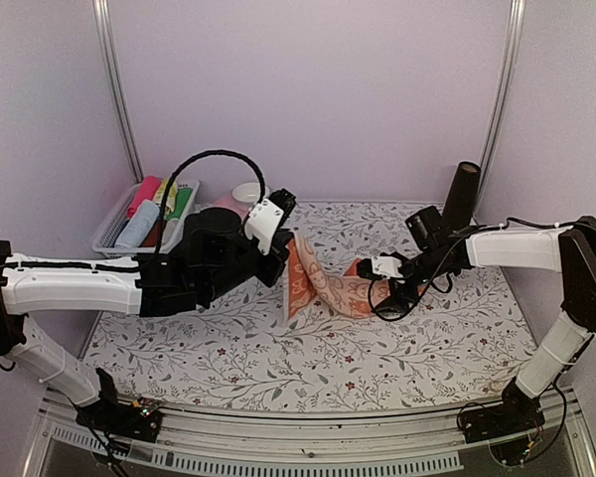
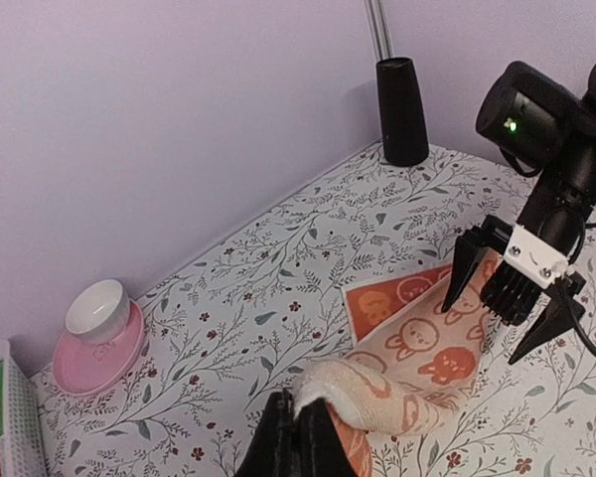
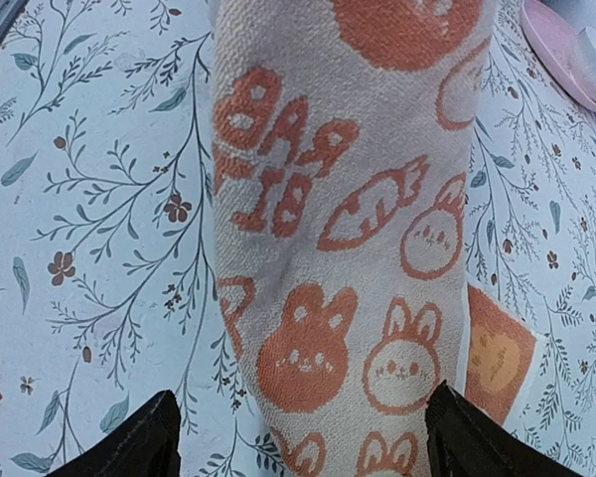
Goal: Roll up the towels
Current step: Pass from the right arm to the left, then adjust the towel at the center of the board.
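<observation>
The peach-orange towel (image 1: pixel 328 290) with rabbit prints lies stretched across the middle of the floral sheet. My left gripper (image 1: pixel 286 253) is shut on its left edge, which is lifted and curled over (image 2: pixel 363 393); the black fingers (image 2: pixel 298 442) pinch the cloth at the bottom of the left wrist view. My right gripper (image 1: pixel 372 278) hovers open over the towel's right end (image 3: pixel 348 229), one fingertip on each side (image 3: pixel 129 442), nothing between them. It also shows in the left wrist view as the right gripper (image 2: pixel 482 333). A pale blue roll (image 1: pixel 139 225) lies in the basket.
A white mesh basket (image 1: pixel 114 234) with pink, green and blue items stands at the back left. A pink saucer with a white cup (image 2: pixel 97 338) sits beside it. A black cylinder (image 2: pixel 402 99) stands at the back right by the wall.
</observation>
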`<action>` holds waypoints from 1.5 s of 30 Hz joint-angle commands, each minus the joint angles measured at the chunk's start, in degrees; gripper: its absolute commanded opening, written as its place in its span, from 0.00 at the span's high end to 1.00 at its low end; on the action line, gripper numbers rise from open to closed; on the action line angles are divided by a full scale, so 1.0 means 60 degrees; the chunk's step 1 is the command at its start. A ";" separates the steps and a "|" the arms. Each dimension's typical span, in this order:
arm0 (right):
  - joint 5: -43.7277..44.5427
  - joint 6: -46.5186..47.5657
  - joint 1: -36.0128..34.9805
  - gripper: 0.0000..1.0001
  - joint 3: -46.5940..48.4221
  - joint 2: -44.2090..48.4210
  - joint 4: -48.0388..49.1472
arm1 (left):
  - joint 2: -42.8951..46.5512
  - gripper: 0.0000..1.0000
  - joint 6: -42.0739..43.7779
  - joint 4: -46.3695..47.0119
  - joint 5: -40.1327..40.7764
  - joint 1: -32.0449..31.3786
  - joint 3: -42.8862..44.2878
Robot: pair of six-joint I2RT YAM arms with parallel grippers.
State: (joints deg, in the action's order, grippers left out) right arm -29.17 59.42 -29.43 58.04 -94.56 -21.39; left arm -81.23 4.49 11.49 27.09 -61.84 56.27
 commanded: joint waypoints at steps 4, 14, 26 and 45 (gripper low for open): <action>0.1509 0.0443 -0.0339 0.12 -0.0457 -0.0884 0.1159 | 0.0335 1.00 -0.0242 -0.0246 0.0486 -0.0164 -0.0003; 0.2743 0.0008 -0.0365 0.25 -0.0352 -0.1820 0.1819 | 0.0608 1.00 -0.0167 -0.0150 0.0632 -0.0162 -0.0206; 0.0254 0.1410 -0.0268 0.97 0.1468 0.0523 -0.3325 | 0.1903 1.00 0.1090 0.0150 -0.0143 -0.0241 -0.0742; 0.4102 -0.2997 0.0367 0.58 0.4989 -0.3583 -0.2098 | 0.1531 1.00 -0.0276 0.0219 0.3201 0.0161 -0.1716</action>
State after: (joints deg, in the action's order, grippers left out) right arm -23.92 54.15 -27.55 90.43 -119.83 -47.81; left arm -70.24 6.90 13.08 39.72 -62.26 46.09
